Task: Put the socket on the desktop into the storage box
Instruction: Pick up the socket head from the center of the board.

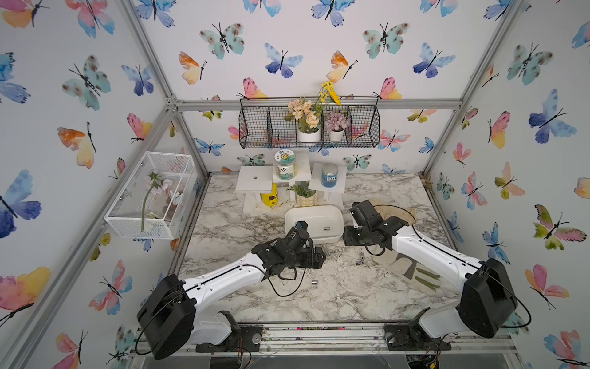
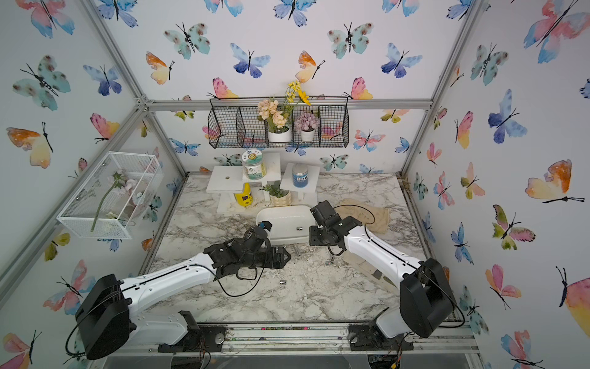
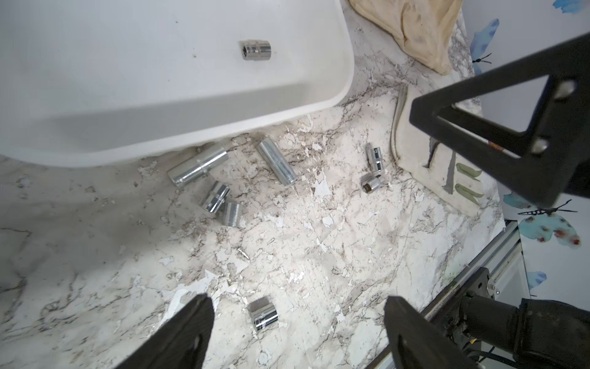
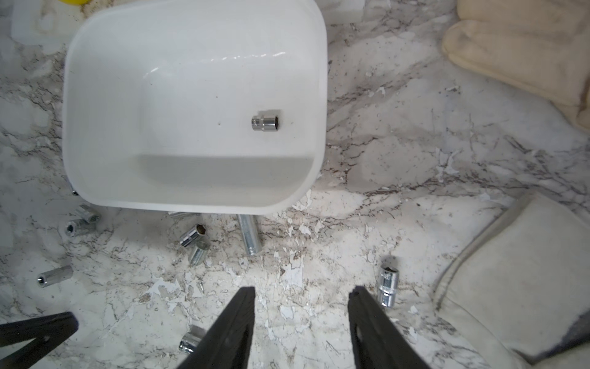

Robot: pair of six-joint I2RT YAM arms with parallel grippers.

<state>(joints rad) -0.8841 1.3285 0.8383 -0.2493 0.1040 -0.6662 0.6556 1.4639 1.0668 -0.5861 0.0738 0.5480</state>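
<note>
With the desktop (image 1: 335, 300) taken as a clock face and 12 set at the back wall, 1 short socket (image 1: 315, 282) is found nearest, lying alone on the marble toward 6. Just beyond it, near the centre, the left gripper (image 3: 298, 306) is held with its fingers spread wide and nothing gripped; that short socket is seen on the marble through the gap. The right gripper (image 4: 301, 290), at about 2 from the centre, is parted less widely and is likewise empty.

Further in, loose sockets (image 3: 277, 164) are scattered on the desktop in front of the storage box (image 4: 95, 96). 2 long ones lie by its near wall, and 2 shorter ones sit just beside each other. 2 small ones lie toward 3, next to a cream cloth (image 3: 424, 153).

The storage box sits just past the centre toward 12. 1 boxed socket (image 4: 266, 120) lies on its side on the box floor, toward the 3 o'clock end.

At 12, white stands (image 1: 253, 179) with jars are set against the wall.
</note>
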